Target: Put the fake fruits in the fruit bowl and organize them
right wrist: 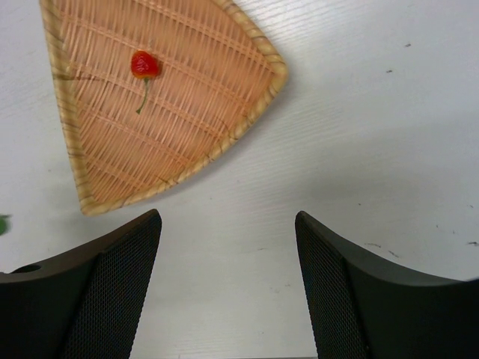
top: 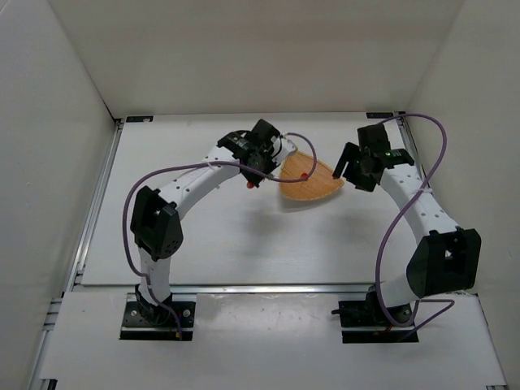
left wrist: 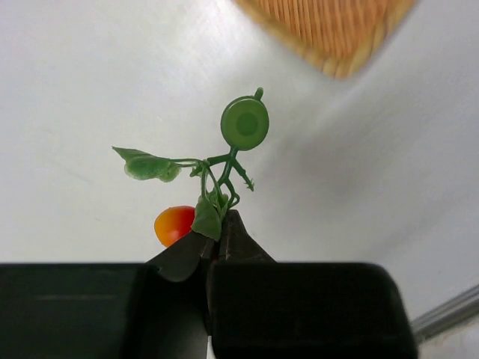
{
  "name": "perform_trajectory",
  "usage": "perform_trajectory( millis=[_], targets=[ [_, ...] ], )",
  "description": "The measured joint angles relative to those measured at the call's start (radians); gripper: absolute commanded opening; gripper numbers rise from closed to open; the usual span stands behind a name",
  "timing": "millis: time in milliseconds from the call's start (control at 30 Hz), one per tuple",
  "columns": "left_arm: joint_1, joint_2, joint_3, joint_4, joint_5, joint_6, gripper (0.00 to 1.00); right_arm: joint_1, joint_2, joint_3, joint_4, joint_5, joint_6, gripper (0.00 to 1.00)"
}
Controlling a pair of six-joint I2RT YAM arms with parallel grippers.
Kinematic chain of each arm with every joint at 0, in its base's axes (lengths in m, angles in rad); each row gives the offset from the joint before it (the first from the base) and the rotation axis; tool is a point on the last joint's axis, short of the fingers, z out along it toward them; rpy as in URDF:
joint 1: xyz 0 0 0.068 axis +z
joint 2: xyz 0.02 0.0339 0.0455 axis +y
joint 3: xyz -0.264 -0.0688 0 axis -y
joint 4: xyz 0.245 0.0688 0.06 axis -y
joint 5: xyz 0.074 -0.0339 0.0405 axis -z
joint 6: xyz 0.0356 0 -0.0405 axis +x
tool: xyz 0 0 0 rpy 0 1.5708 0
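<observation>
- White worktop (top: pixel 244 244), carrying the fruit bowl.
- Fruit bowl (right wrist: pixel 187 112), woven, rounded-triangle shape, lying between the two grippers.
- Right gripper (right wrist: pixel 227 221), jaws apart with nothing between them, near the bowl's right corner.
- Left gripper (left wrist: pixel 221 232), clamped on the stem of the leafy fruit cluster (left wrist: pixel 217 179), just beside the bowl's left edge.
- Single red fruit (right wrist: pixel 144 65) with a thin stem, lying inside the bowl.

Left wrist view: fruit bowl (left wrist: pixel 329 30) blurred, cut by top edge; fruit cluster (left wrist: pixel 203 169) partly hidden behind left hand (left wrist: pixel 223 233).
</observation>
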Motion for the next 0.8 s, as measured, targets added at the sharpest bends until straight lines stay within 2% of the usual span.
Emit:
perform_trajectory(
  millis=[200, 367, 533, 567, 600, 633, 667, 733, 800],
  targets=[
    [-0.023, -0.003, 0.194, 0.061, -0.003, 0.019, 0.13, -0.066, -0.028, -0.046, 0.010, 0.003, 0.031, 0.77],
    [-0.051, 0.165, 0.418, 0.121, 0.047, 0.026, 0.18, -0.114, -0.058, -0.058, 0.014, 0.009, 0.046, 0.77],
    [-0.079, 0.316, 0.453, 0.166, 0.080, 0.027, 0.30, -0.153, -0.134, -0.100, 0.014, 0.030, 0.050, 0.77],
    [-0.085, 0.337, 0.453, 0.166, 0.083, 0.027, 0.38, -0.159, -0.146, -0.107, 0.014, 0.033, 0.051, 0.78],
    [-0.089, 0.354, 0.453, 0.166, 0.084, 0.031, 0.41, -0.165, -0.159, -0.117, 0.013, 0.035, 0.052, 0.78],
    [-0.093, 0.367, 0.453, 0.166, 0.084, 0.030, 0.59, -0.169, -0.168, -0.124, 0.010, 0.040, 0.053, 0.80],
    [-0.097, 0.376, 0.453, 0.165, 0.084, 0.032, 0.84, -0.172, -0.178, -0.130, 0.010, 0.044, 0.054, 0.80],
    [-0.101, 0.379, 0.453, 0.165, 0.085, 0.030, 0.98, -0.174, -0.191, -0.139, 0.008, 0.053, 0.056, 0.82],
    [-0.103, 0.370, 0.453, 0.169, 0.082, 0.029, 1.00, -0.174, -0.205, -0.151, 0.007, 0.058, 0.058, 0.83]
  ],
)
